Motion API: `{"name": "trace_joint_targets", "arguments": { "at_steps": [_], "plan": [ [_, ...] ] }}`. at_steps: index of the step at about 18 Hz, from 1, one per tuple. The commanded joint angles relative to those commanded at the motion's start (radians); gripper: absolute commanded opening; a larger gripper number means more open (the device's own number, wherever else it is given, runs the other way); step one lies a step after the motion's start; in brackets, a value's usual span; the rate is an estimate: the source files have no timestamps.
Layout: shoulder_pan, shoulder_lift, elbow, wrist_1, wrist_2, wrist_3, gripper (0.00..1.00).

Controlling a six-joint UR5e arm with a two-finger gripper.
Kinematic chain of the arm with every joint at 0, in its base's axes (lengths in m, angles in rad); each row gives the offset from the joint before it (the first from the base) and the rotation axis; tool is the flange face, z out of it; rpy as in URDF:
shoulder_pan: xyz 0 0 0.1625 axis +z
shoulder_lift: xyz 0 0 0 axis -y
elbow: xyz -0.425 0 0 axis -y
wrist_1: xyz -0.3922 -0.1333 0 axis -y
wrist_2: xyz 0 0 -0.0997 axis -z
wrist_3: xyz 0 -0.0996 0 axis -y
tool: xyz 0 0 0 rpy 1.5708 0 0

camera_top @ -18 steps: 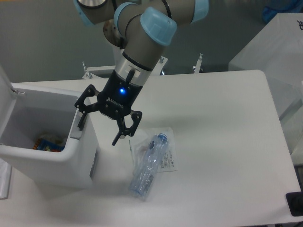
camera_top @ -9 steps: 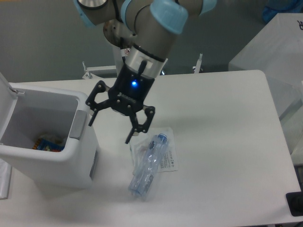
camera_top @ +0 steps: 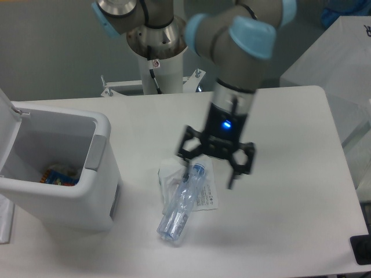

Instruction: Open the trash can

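Observation:
The trash can [camera_top: 69,191] is a boxy white bin at the left of the table. Its lid [camera_top: 4,110] stands raised at the far left edge and the inside shows, with colourful litter at the bottom. A grey tab [camera_top: 96,152] sits on its right rim. My gripper [camera_top: 210,174] hangs open over the middle of the table, well to the right of the bin, with nothing between its fingers. It is blurred by motion.
A clear plastic bottle [camera_top: 181,205] lies on a printed plastic bag [camera_top: 194,188] just below and left of the gripper. The arm's base post [camera_top: 156,63] stands behind the table. A white box [camera_top: 336,63] is at the far right.
The gripper has swung right, from beside the bin's right rim to over the bottle and bag in mid-table. It stays open. The bin lid stays raised.

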Motion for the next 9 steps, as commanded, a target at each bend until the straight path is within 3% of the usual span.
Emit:
{"name": "trace_joint_targets", "arguments": {
  "at_steps": [3,7,9],
  "plan": [
    [-0.015,-0.042,0.041,-0.005,0.154,0.042,1.00],
    [-0.023,-0.043,0.037,-0.012,0.182,0.227,1.00],
    [-0.026,-0.042,0.026,-0.014,0.198,0.244,1.00]
  ]
}}
